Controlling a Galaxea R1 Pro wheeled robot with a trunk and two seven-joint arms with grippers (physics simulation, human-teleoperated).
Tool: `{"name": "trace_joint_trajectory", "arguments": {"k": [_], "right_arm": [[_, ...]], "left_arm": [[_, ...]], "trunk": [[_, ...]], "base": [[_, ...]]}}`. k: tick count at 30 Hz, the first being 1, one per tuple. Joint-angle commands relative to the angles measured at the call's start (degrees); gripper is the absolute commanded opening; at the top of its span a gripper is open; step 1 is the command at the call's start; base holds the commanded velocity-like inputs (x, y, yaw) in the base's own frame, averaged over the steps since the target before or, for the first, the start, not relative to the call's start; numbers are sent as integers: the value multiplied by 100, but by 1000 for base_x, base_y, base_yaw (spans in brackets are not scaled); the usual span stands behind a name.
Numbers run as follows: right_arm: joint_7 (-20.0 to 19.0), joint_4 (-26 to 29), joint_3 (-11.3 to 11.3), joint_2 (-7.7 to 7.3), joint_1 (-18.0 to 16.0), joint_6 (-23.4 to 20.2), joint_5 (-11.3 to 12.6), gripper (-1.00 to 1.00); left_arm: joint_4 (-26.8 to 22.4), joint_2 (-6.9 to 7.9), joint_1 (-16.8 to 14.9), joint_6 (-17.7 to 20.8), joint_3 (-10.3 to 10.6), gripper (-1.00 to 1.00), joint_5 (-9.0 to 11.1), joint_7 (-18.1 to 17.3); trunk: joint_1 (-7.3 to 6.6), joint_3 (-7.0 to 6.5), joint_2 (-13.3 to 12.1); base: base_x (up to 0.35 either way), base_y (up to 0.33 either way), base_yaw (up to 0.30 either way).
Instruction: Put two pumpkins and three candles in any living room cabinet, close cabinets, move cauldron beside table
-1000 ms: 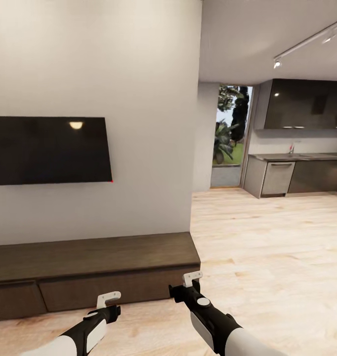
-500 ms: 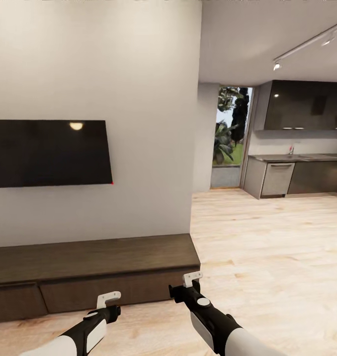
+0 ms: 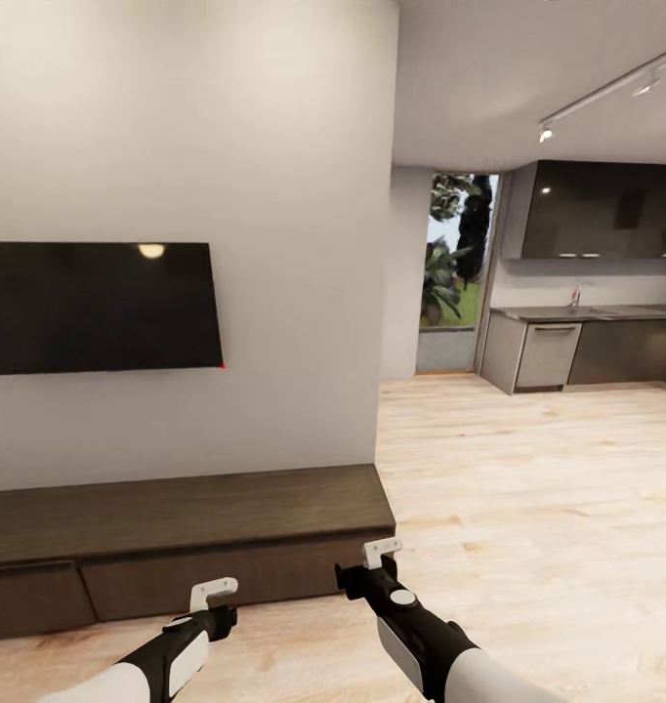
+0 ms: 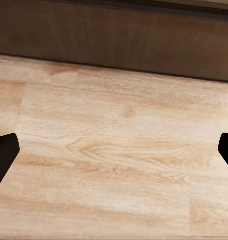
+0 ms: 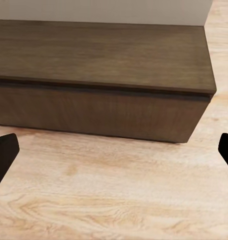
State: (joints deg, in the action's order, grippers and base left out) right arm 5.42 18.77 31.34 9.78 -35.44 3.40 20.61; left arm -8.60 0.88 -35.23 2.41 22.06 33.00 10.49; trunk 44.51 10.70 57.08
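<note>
Grippers hang over bare floor, left gripper (image 3: 214,593) and right gripper (image 3: 382,553) both spread wide and holding nothing (dark fingertips (image 4: 3,155) sit at the wrist views' edges). Ahead, the dark-brown cabinet (image 3: 191,532) stands shut against the wall under a television (image 3: 99,308), on light wood floor (image 3: 528,508).

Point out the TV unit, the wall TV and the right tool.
cabinet (image 3: 187,513), head view, on its flat dark-brown top.
television (image 3: 99,308), head view, middle of its black screen.
right tool (image 3: 382,553), head view, midway between its white fingertips.
</note>
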Motion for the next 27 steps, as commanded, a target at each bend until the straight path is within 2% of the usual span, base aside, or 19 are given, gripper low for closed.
{"name": "trace_joint_trajectory", "arguments": {"k": [1, 9, 10, 13, 17, 21, 27], "right_arm": [[35, -5, 47, -2, -7, 25, 58, 100], [49, -43, 25, -10, -7, 9, 105, 100], [54, -187, 24, -7, -7, 31, 113, 100], [55, -424, 23, -4, -7, 66, 123, 100], [61, -901, -3, -3, 2, 140, 147, 100], [64, -1379, -28, -43, 55, 394, 168, 100], [65, -1568, -31, -126, 68, 509, 177, 100]], "left_arm": [[-9, 12, -1, 29, 50, 100, 40, 33], [388, 192, -1, 40, 64, 100, 66, 24], [632, 205, 10, 35, 67, 100, 70, 21], [728, 214, 186, 33, 64, 100, 69, 18], [769, 200, 562, 29, 63, 100, 69, 15], [772, 163, 1077, 1, 64, 100, 67, 15], [772, 136, 1662, -53, 69, 100, 61, 15]], "trunk": [[-22, -10, -36], [-198, -154, -357], [-220, -172, -397], [-286, -226, -517], [-373, -298, -678], [-461, -369, -838], [-593, -477, -1079]], "base": [[0, 0, 0], [0, 0, 0], [0, 0, 0], [0, 0, 0], [0, 0, 0], [0, 0, 0], [0, 0, 0]]}}
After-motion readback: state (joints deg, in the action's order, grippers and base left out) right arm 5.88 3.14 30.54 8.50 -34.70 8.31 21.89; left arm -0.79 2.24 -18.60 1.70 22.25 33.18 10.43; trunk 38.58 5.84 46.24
